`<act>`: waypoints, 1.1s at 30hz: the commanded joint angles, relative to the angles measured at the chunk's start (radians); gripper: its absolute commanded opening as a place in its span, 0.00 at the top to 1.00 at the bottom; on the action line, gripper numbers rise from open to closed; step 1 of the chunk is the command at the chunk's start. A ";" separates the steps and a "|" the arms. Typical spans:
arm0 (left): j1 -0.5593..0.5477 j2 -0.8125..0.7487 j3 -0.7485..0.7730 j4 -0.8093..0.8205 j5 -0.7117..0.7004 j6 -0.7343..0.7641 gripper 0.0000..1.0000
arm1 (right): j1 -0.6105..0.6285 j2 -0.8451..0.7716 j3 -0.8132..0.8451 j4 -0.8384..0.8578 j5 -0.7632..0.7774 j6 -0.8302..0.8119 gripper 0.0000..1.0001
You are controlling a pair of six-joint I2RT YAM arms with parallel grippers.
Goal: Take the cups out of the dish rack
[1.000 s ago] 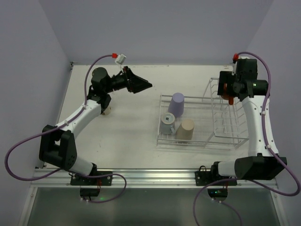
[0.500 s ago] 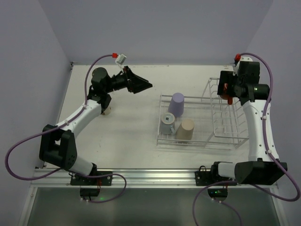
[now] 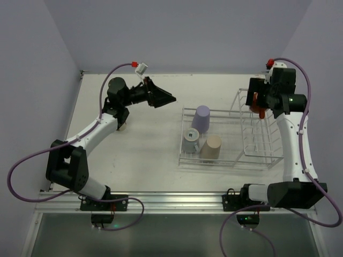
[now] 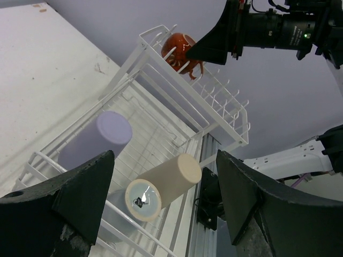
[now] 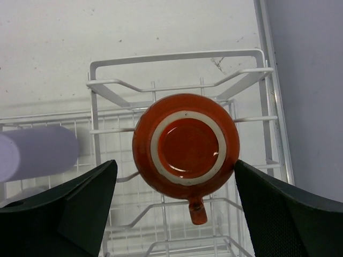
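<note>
The white wire dish rack [image 3: 236, 160] stands right of centre. In its low tray are the lavender tumbler [image 3: 202, 117], the blue-grey cup [image 3: 191, 140] and the beige tumbler [image 3: 211, 148], all upside down. The orange-red mug [image 5: 186, 144] sits upside down on the upright basket section, its handle towards me. My right gripper [image 5: 176, 163] is open and hovers just above the mug, one finger on each side, not touching. My left gripper [image 3: 169, 98] is open and empty, in the air left of the rack, facing the cups [image 4: 171, 179].
Lavender walls close in the table at the back and on both sides. The rack's upright wires [image 5: 177, 56] surround the mug. The right arm [image 4: 268, 29] shows above the rack in the left wrist view. Bare white tabletop [image 3: 139, 144] lies left of the rack.
My right gripper has shifted slightly towards the back over the mug. My left gripper has edged a little to the right. The cups have not moved.
</note>
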 commanded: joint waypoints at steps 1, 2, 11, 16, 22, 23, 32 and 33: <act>-0.006 -0.001 0.003 0.058 0.015 -0.003 0.19 | 0.002 0.035 0.062 0.015 0.013 0.010 0.08; -0.006 0.000 0.003 0.058 0.014 -0.001 0.19 | 0.002 0.038 0.066 0.014 0.020 0.008 0.08; -0.006 0.022 0.000 0.067 0.018 -0.001 0.19 | 0.002 0.071 0.059 0.012 0.082 -0.007 0.08; -0.006 0.027 0.002 0.070 0.020 0.000 0.19 | 0.000 0.088 0.050 0.020 0.082 -0.007 0.07; -0.006 0.031 -0.001 0.072 0.021 0.002 0.19 | 0.000 0.101 0.042 0.026 0.056 -0.003 0.07; -0.006 0.031 -0.001 0.072 0.023 0.003 0.19 | 0.002 0.103 0.040 0.026 0.053 -0.003 0.07; -0.006 0.034 -0.003 0.069 0.026 0.007 0.19 | 0.000 0.114 0.022 0.025 0.056 -0.001 0.08; -0.006 0.034 -0.003 0.069 0.028 0.007 0.19 | 0.000 0.114 0.021 0.025 0.057 -0.003 0.08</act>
